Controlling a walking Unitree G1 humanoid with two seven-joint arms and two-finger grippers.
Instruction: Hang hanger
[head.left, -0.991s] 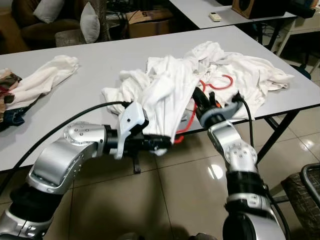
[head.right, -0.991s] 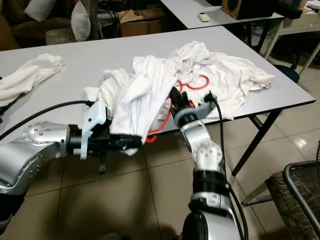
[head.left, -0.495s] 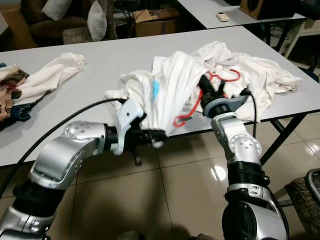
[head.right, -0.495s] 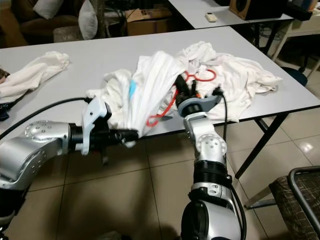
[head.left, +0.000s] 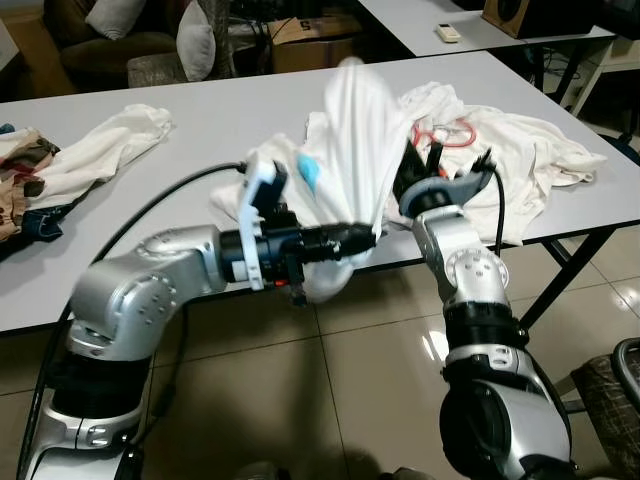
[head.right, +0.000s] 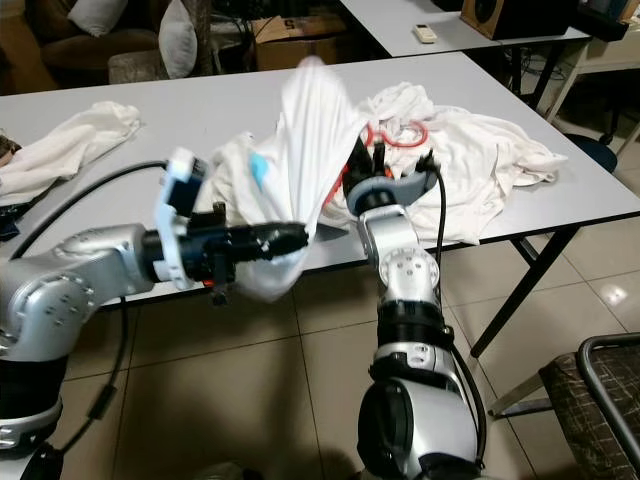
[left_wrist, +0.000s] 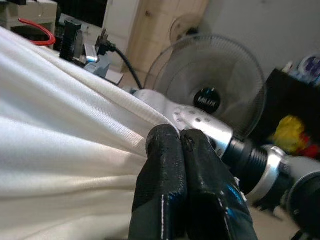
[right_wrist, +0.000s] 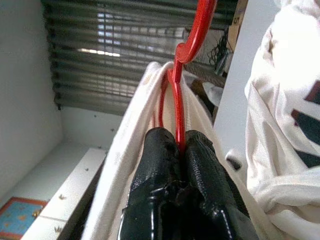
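Note:
A white shirt (head.left: 352, 130) is lifted into a tall peak over the front edge of the grey table (head.left: 200, 125). My left gripper (head.left: 362, 236) is shut on the shirt's lower hem, and its black fingers (left_wrist: 165, 150) pinch the white fabric. Just to the right, my right gripper (head.left: 420, 166) points up under the shirt. It is shut on the neck of a red hanger (right_wrist: 176, 90), whose hook (right_wrist: 200, 25) rises above the fingers. The shirt covers the hanger's arms.
A heap of white clothes (head.left: 520, 150) lies on the table's right part, a white cloth (head.left: 115, 145) and patterned clothes (head.left: 18, 175) on its left. A second table (head.left: 470, 35) stands behind. A chair (head.left: 615, 385) stands at the lower right, with tiled floor below.
The shirt has risen from a low drape to a tall peak. My left gripper moved right and up with the hem. My right gripper lifted the hanger more upright.

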